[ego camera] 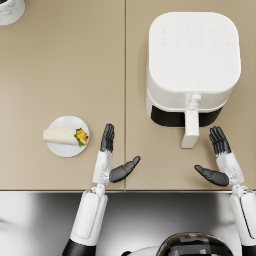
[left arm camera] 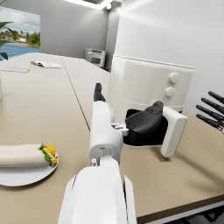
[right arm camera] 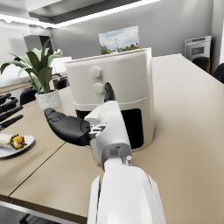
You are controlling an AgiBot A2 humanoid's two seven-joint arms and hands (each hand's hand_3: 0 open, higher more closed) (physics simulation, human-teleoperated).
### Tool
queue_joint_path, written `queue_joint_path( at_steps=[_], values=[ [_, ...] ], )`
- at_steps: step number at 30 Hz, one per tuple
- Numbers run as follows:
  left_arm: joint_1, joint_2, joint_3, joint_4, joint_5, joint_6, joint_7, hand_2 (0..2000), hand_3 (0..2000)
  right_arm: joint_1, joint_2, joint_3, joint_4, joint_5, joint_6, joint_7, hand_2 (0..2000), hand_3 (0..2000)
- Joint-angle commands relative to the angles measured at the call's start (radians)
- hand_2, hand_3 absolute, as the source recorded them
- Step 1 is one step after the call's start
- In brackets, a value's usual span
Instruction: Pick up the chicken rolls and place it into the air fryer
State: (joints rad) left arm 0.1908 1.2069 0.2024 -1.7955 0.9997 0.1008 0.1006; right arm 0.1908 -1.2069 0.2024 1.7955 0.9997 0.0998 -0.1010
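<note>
White fryer (ego camera: 194,65) sits on my tan table (ego camera: 60,65), right of the seam, its handle (ego camera: 191,129) sticking out toward me and the drawer slot showing dark behind it. On my head view the roll (ego camera: 64,135) lies on a small white plate (ego camera: 67,148) to the left, well apart from the fryer, its yellow-and-green filling end pointing toward my left hand (ego camera: 111,157). That hand hovers just beside the plate, fingers straight and apart from the thumb, which juts toward the fryer; it holds nothing. My right hand (ego camera: 221,162) hangs just beside the handle on its right side, fingers likewise spread, thumb pointing inward, nothing in it. A potted plant (right arm camera: 37,72) shows in my right wrist view, beyond the fryer. A white pot (ego camera: 10,10) peeks in at the far left corner.
</note>
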Motion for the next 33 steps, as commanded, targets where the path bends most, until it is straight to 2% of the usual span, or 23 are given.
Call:
queue_joint_path(
  at_steps=[1,25,26,29,33],
  values=[
    [0.0,0.0,0.0,0.0,0.0,0.0,0.0,0,0,0.0,0.0,0.0,0.0,0.0,0.0,0.0,0,0],
    [0.0,0.0,0.0,0.0,0.0,0.0,0.0,0,0,0.0,0.0,0.0,0.0,0.0,0.0,0.0,0,0],
    [0.002,0.001,0.03,0.016,0.0,0.0,0.0,0,0,0.002,-0.001,0.03,-0.016,0.0,0.0,0.0,0,0],
    [-0.018,0.0,-0.011,-0.018,0.0,-0.064,-0.064,0,0,0.013,-0.018,0.025,0.026,0.0,-0.063,0.064,0,0],
    [-0.05,-0.002,-0.061,-0.08,0.0,-0.091,-0.091,0,0,-0.008,-0.019,0.002,0.083,0.0,-0.09,0.091,0,0]
  ],
)
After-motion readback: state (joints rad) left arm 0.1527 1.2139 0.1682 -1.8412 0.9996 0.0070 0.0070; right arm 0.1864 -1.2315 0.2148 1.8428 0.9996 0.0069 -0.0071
